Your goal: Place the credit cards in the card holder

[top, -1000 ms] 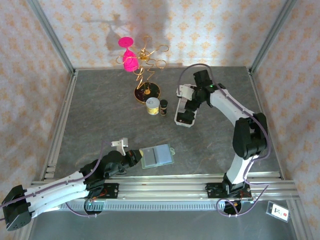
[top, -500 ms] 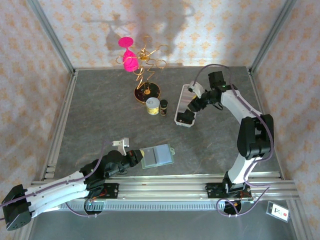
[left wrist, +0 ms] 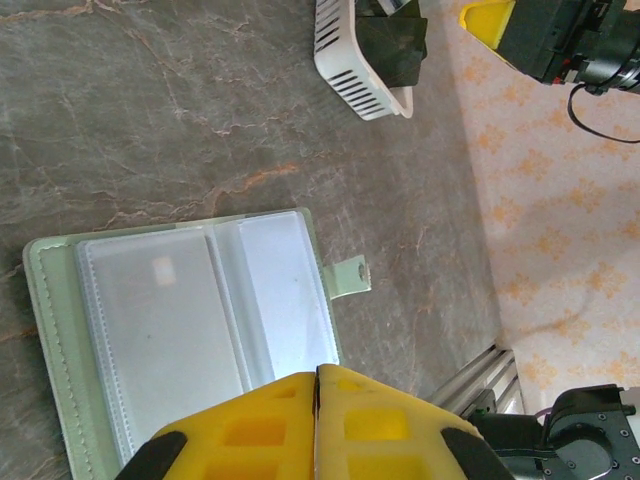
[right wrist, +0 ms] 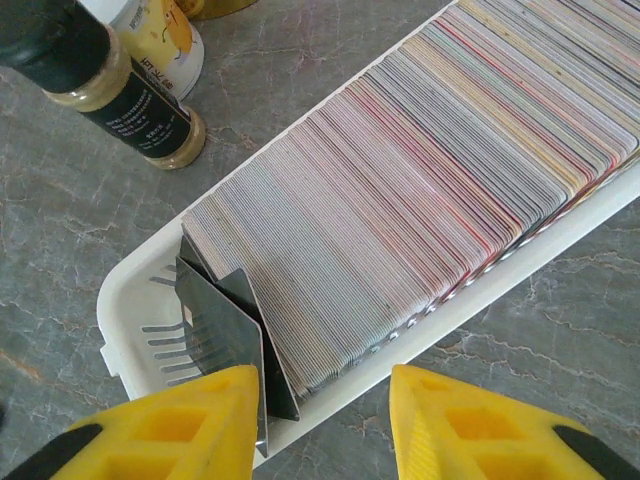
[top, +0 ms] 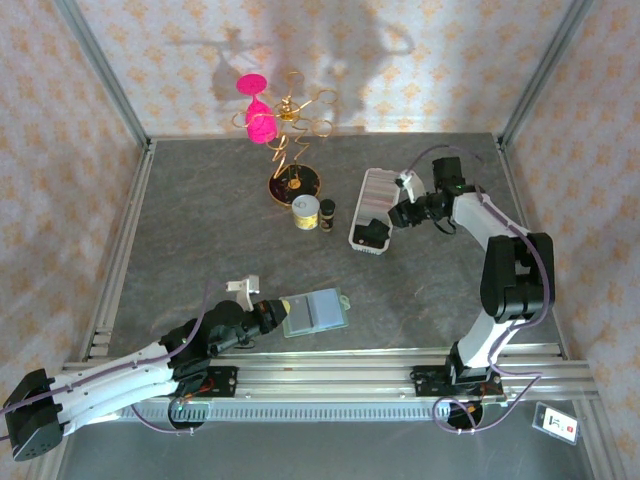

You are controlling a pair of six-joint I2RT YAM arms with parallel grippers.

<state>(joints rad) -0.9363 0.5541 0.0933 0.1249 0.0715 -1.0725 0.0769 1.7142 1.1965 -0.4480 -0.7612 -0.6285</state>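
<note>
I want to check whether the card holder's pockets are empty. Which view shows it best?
The left wrist view: the card holder lies open close below the camera, both clear pockets plain to see. The top external view shows it small, beside the left gripper.

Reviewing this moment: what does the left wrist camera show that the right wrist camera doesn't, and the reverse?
Left wrist, not right wrist: the open card holder lying flat, its snap tab, and the shut left gripper at its edge. Right wrist, not left wrist: the packed row of credit cards, a spice jar and a yellow can. Both: the white tray, a dark card leaning at its end, the table, and the right gripper, open.
</note>
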